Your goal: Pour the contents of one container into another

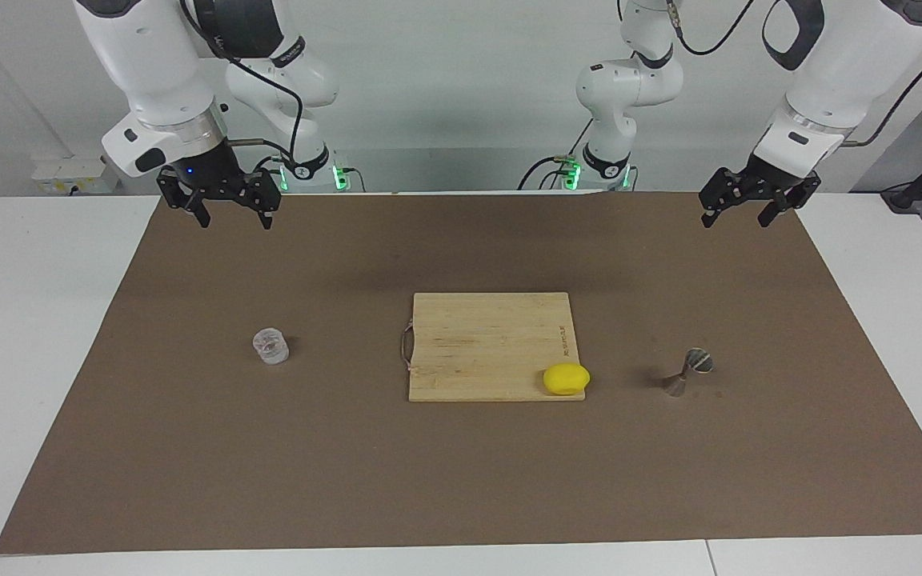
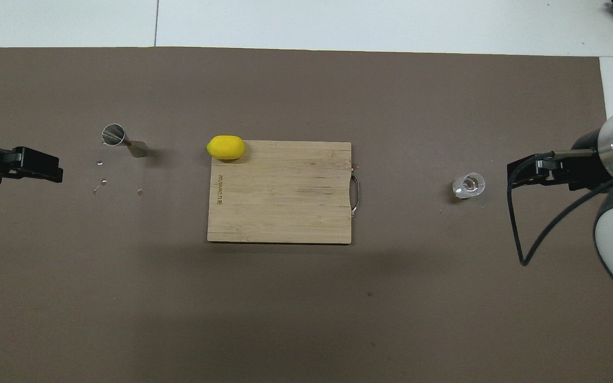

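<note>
Right now, from the facing view, both my arms wait raised at the robots' edge of the brown mat (image 1: 189,448). My right gripper (image 1: 234,213) hangs with its fingers spread, holding nothing; my left gripper (image 1: 736,213) is likewise released and empty. Taking the cutting board (image 1: 477,344) as my landmark, the glass tumbler (image 1: 270,346) stands upright beside it toward my right arm's end, well apart, and the metal jigger (image 1: 687,372) stands toward my left arm's end. A lemon (image 1: 566,378) rests on the board's corner.

From overhead, the tumbler (image 2: 469,185) sits just ahead of my right gripper (image 2: 524,173), so I judge that arm should fetch it. The jigger (image 2: 124,141), its open mouth up, belongs to my left gripper (image 2: 46,171).
</note>
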Controlling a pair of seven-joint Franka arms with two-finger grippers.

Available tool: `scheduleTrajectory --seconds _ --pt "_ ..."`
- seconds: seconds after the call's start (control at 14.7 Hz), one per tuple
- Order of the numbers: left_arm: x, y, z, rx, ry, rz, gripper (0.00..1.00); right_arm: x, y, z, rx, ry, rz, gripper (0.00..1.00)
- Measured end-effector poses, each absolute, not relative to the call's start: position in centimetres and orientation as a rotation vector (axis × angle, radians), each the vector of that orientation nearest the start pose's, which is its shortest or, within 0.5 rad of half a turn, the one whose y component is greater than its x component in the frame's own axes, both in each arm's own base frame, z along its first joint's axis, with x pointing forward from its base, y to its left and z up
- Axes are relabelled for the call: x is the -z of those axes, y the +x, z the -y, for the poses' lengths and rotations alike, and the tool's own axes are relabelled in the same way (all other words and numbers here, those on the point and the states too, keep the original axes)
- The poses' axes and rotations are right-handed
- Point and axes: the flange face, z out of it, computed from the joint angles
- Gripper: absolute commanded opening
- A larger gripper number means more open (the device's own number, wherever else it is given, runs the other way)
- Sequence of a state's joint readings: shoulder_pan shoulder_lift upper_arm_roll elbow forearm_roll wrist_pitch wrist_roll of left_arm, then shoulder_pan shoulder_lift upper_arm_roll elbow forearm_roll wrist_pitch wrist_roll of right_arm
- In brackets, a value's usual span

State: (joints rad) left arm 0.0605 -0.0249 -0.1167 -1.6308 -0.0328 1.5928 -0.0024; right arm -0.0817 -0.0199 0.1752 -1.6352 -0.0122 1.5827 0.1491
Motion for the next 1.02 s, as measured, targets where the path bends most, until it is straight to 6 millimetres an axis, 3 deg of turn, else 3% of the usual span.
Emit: scheduleTrajectory --seconds 0.61,0.88,1.02 --pt "-60.5 54.2 3.1 -0.114 -3.172 -0.072 1.0 -60.6 54.6 -4.7 -0.049 -3.159 -0.097 1.0" --pt "-56.8 55.4 0.5 -0.277 -3.234 0.047 1.0 -60.6 54.6 -4.7 -0.049 -3.159 -0.099 1.0" --pt "-53.9 56.8 -1.9 -0.379 -3.308 0.312 1.0 -60.6 54.6 -4.7 -0.049 -3.159 -0.099 1.0"
